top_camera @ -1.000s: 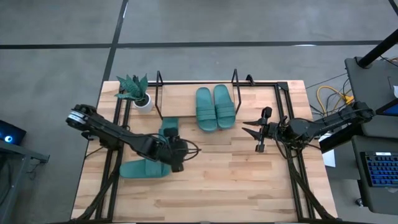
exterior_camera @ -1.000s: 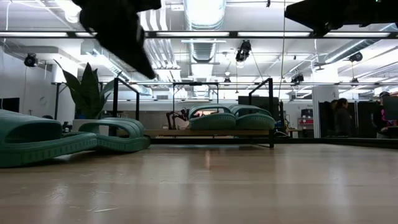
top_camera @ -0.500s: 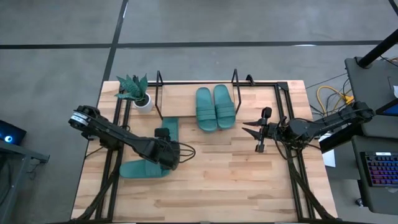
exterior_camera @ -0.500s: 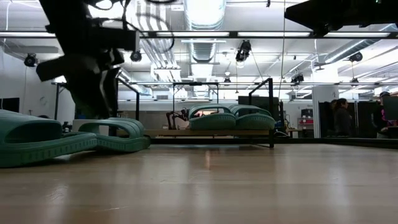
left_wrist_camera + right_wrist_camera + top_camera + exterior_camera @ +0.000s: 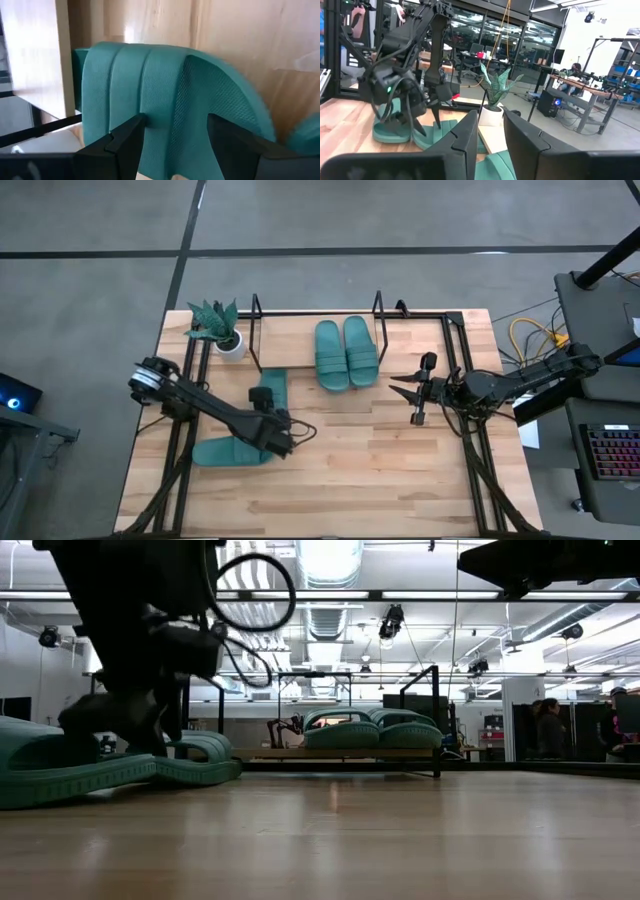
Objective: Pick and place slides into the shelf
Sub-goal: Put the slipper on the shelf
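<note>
Slides [image 5: 346, 352]: two are lying on the shelf [image 5: 290, 330]; two [image 5: 235, 448] are waiting beside it; left gripper [image 5: 272, 430], open, is straddling one strap; right gripper [image 5: 418, 392] is idling, slightly open.

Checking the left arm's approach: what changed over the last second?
The left gripper came down and to the left, over the two loose slides; jaws open astride one strap, nothing gripped yet. Right gripper, shelf and its two slides unchanged.
</note>
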Action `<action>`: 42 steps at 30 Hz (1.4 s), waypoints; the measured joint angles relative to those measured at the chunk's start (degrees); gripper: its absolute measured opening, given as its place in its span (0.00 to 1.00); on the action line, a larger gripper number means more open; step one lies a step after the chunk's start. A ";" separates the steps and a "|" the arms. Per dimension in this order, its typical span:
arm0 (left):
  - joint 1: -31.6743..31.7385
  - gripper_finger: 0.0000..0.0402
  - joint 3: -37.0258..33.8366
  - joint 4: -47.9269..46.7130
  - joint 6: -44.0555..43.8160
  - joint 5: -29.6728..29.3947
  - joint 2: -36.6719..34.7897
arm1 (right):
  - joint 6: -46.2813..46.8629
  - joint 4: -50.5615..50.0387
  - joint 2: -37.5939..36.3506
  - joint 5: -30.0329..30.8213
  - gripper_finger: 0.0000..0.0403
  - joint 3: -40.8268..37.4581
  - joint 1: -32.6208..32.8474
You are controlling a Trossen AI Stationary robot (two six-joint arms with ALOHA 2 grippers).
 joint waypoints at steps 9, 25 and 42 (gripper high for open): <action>0.00 0.50 1.92 -5.12 -2.35 -4.79 4.17 | 0.00 -0.02 0.00 0.02 0.19 0.00 0.00; -0.17 0.50 2.07 -5.57 -5.77 -9.19 3.92 | 0.18 -0.09 0.00 0.02 0.19 0.00 0.00; -0.11 0.23 2.05 -5.69 -5.60 -8.59 3.90 | 0.20 -0.11 0.00 0.01 0.21 0.00 0.00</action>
